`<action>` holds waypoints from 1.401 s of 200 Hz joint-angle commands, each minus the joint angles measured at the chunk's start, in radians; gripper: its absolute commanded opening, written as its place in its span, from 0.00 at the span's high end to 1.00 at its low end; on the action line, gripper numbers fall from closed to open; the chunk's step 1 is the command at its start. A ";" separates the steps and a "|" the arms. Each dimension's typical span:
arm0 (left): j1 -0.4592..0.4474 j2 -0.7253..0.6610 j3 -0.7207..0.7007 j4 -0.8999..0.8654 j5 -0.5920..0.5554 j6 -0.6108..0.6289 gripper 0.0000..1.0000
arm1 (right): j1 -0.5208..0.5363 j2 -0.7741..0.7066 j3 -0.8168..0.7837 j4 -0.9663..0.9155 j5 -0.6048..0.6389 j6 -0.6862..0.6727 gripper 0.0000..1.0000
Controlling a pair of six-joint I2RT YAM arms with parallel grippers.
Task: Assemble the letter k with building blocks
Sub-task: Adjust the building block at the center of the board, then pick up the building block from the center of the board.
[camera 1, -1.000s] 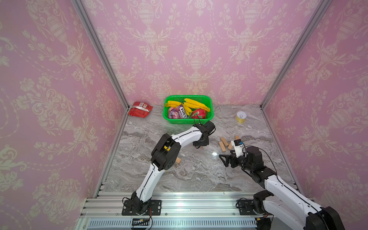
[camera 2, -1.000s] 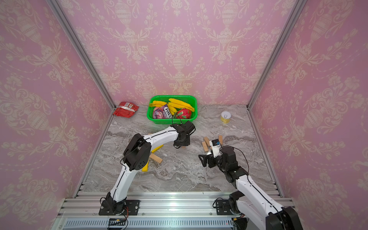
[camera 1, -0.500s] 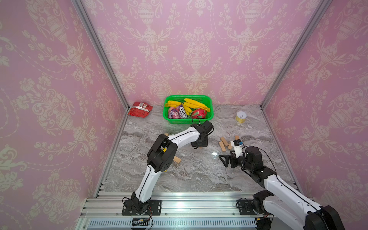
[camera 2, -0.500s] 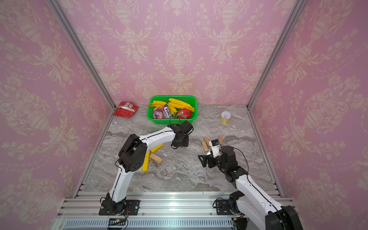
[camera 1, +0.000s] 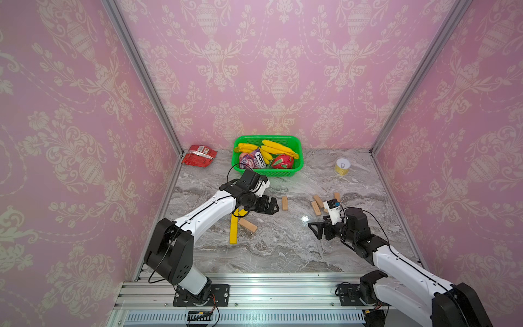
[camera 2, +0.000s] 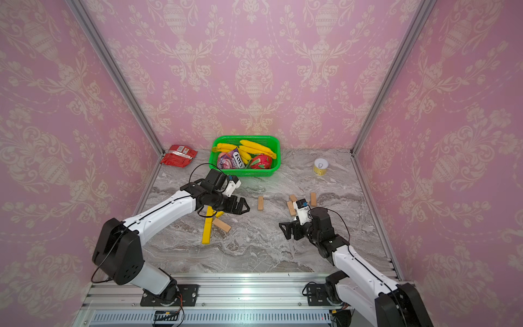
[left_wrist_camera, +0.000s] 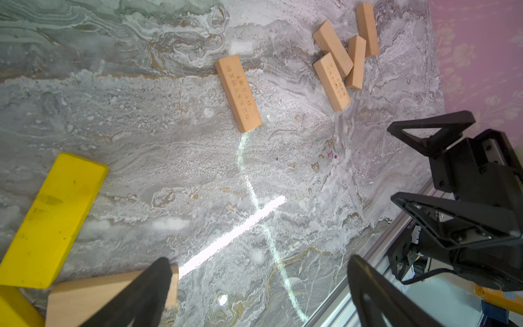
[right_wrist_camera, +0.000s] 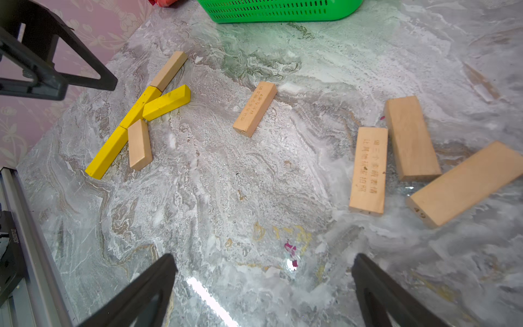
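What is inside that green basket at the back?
The green basket holds yellow bananas, a purple candy packet and a red fruit. Whatever lies beneath them is covered.

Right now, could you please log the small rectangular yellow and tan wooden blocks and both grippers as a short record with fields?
K-shaped figure: stem of one tan wooden bar and two yellow bars, with one yellow and one wooden slanted bar.
Left gripper: open, empty, by the figure's slanted bars.
Right gripper: open, empty.
Cluster of four tan wooden blocks: loose, near the right gripper.
Lone tan wooden block: flat on the grey marbled table, between figure and cluster.
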 commanded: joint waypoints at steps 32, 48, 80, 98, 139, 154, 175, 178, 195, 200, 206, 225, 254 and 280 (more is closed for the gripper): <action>0.018 -0.108 0.058 -0.180 0.078 0.102 0.01 | 0.040 0.127 0.214 -0.181 0.095 -0.072 0.00; 0.027 -0.110 0.089 -0.249 0.115 0.140 0.01 | 0.040 0.158 0.278 -0.248 0.101 -0.107 0.00; 0.039 -0.219 -0.064 -0.162 0.064 0.190 0.01 | 0.041 0.157 0.332 -0.315 0.139 -0.130 0.00; 0.043 -0.267 -0.086 -0.154 0.029 0.203 0.01 | 0.042 0.180 0.336 -0.328 0.192 -0.135 0.00; 0.063 -0.284 -0.098 -0.128 -0.034 0.187 0.01 | 0.042 0.293 0.371 -0.356 0.240 -0.151 0.00; 0.081 -0.263 -0.097 -0.125 -0.040 0.164 0.01 | 0.042 0.312 0.395 -0.376 0.262 -0.156 0.00; 0.112 -0.230 -0.107 -0.088 0.025 0.119 0.01 | 0.042 0.367 0.440 -0.408 0.279 -0.160 0.00; 0.115 -0.223 -0.107 -0.085 0.040 0.114 0.01 | 0.042 0.377 0.447 -0.413 0.278 -0.161 0.01; 0.125 -0.187 -0.101 -0.077 0.098 0.095 0.01 | 0.042 0.429 0.482 -0.432 0.285 -0.168 0.04; 0.128 -0.178 -0.101 -0.071 0.115 0.090 0.01 | 0.042 0.444 0.492 -0.437 0.286 -0.170 0.05; 0.129 -0.172 -0.105 -0.062 0.138 0.080 0.01 | 0.041 0.459 0.502 -0.442 0.286 -0.173 0.07; 0.131 -0.165 -0.116 -0.021 0.209 0.055 0.01 | 0.041 0.505 0.537 -0.458 0.298 -0.180 0.13; 0.137 -0.166 -0.118 -0.012 0.193 0.044 0.01 | 0.042 0.561 0.577 -0.484 0.311 -0.187 0.17; 0.152 -0.166 -0.133 0.041 0.226 0.002 0.01 | 0.041 0.596 0.608 -0.507 0.342 -0.189 0.20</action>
